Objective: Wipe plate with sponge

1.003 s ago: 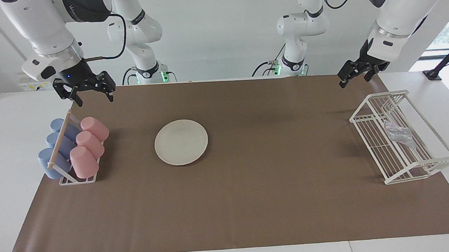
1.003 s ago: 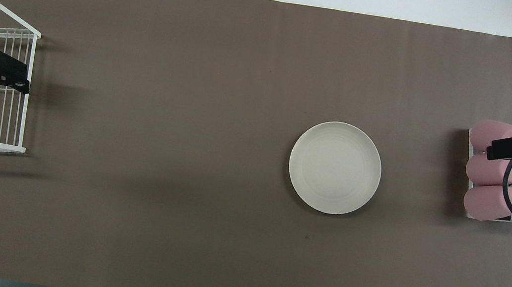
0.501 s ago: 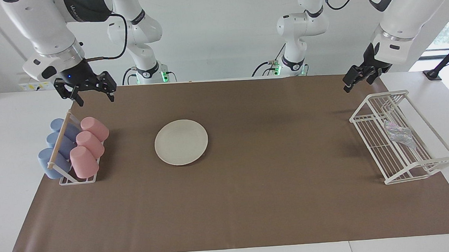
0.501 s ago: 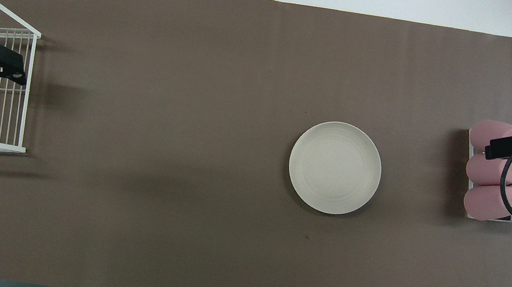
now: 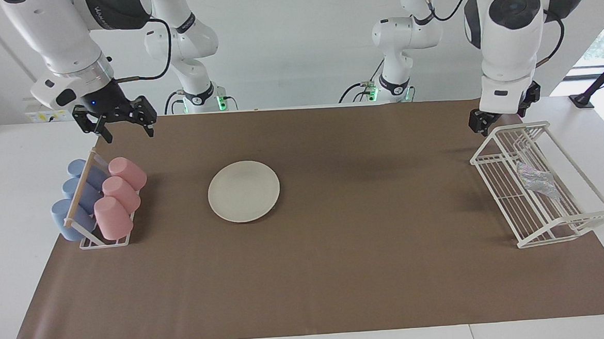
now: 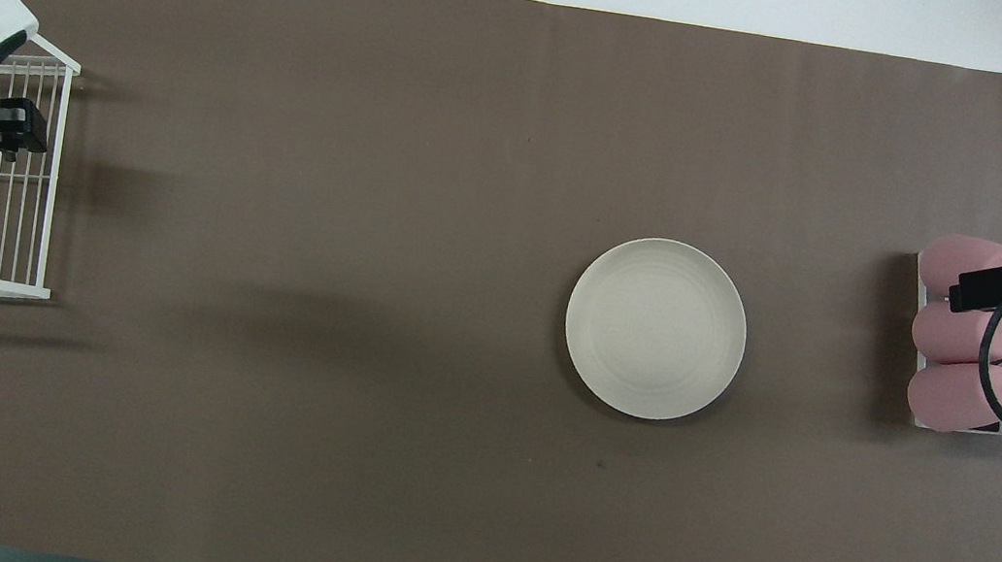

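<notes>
The cream-white plate [image 5: 243, 191] lies flat on the brown mat, toward the right arm's end of the table; it also shows in the overhead view [image 6: 655, 328]. The silvery sponge [image 5: 537, 180] lies inside the white wire rack [image 5: 506, 130] at the left arm's end. My left gripper [image 5: 479, 122] hangs in the air over the rack's end nearest the robots, short of the sponge. In the overhead view the left gripper [image 6: 0, 131] and its arm hide the sponge. My right gripper [image 5: 124, 130] is open and empty, in the air over the cup holder's end nearest the robots, and waits.
A holder with pink cups [image 5: 120, 197] and blue cups [image 5: 78, 194] lying on their sides stands at the right arm's end, beside the plate. The brown mat [image 5: 367, 223] covers most of the table.
My left arm has swung its wrist round, and its gripper has moved a little toward the rack and lower. The right arm, plate and sponge have not moved.
</notes>
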{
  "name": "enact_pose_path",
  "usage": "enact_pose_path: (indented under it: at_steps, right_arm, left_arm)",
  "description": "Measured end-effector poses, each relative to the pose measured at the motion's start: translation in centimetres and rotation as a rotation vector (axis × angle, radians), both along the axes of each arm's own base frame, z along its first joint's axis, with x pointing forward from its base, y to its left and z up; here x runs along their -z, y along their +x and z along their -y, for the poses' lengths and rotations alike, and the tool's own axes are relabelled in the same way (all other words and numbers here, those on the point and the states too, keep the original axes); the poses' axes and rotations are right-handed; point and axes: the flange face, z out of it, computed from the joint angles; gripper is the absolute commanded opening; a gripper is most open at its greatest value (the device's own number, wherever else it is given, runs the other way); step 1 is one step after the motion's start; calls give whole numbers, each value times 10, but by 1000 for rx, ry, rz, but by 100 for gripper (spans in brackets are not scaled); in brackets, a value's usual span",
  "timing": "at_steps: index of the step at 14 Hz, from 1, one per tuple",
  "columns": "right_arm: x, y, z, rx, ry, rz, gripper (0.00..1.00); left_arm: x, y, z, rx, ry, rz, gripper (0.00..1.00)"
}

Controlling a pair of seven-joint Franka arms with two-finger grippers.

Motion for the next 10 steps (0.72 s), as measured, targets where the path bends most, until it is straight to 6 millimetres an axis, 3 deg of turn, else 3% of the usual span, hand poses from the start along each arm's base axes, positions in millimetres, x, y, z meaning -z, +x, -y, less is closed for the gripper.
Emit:
enact_pose_path:
  at_steps: [2, 5, 10]
  right_arm:
    - [0, 0, 0, 0, 0, 0, 100]
    - [0, 0, 1, 2, 0, 0, 100]
    - [0, 0, 0, 56, 0, -1, 100]
  left_arm:
    - [43, 23, 4, 16, 136, -9, 100]
    - [87, 47, -2, 64, 263, -21, 100]
    - [135, 67, -7, 85, 379, 5, 100]
